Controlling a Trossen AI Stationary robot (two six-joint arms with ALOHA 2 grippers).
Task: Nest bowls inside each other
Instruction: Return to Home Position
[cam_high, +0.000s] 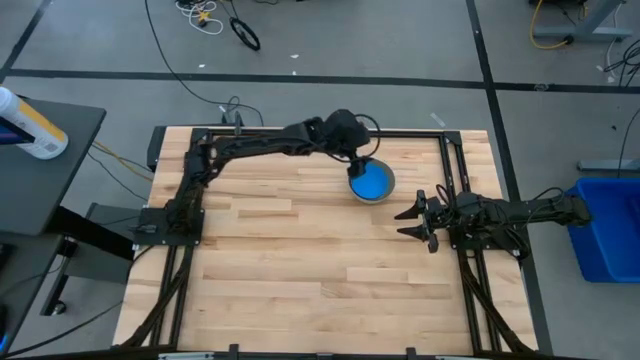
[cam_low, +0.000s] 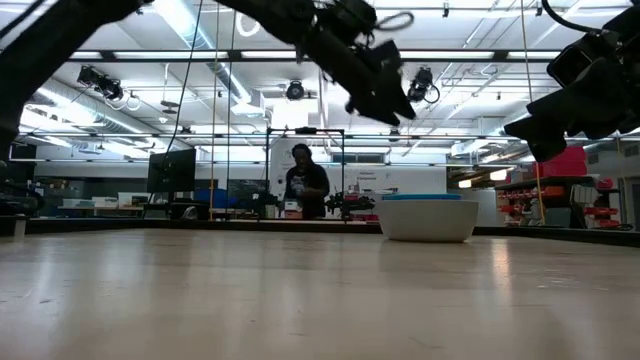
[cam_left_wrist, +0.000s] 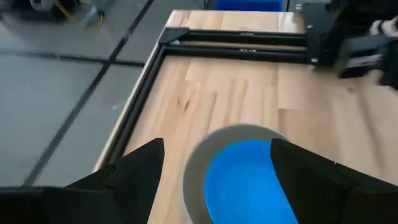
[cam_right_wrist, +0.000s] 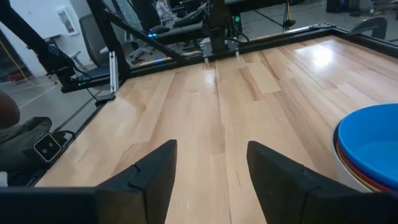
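Note:
The bowls stand nested in one stack (cam_high: 372, 183) on the wooden table, toward its far right. A light blue bowl (cam_left_wrist: 242, 183) lies on top, inside a grey outer bowl (cam_left_wrist: 196, 171). Thin red and yellow rims (cam_right_wrist: 357, 177) show under the blue one in the right wrist view. The stack rests on the grey bowl's base (cam_low: 428, 236). My left gripper (cam_high: 358, 165) hangs open above the stack's far left side and is clear of it in the low view (cam_low: 385, 105). My right gripper (cam_high: 412, 222) waits open at the table's right edge, near the stack.
A black metal frame (cam_high: 300, 134) runs along the table's far and side edges. Off the table stand a blue bin (cam_high: 605, 225) at the right and a side table with a bottle (cam_high: 30, 125) at the left. A person (cam_low: 305, 185) stands in the room behind.

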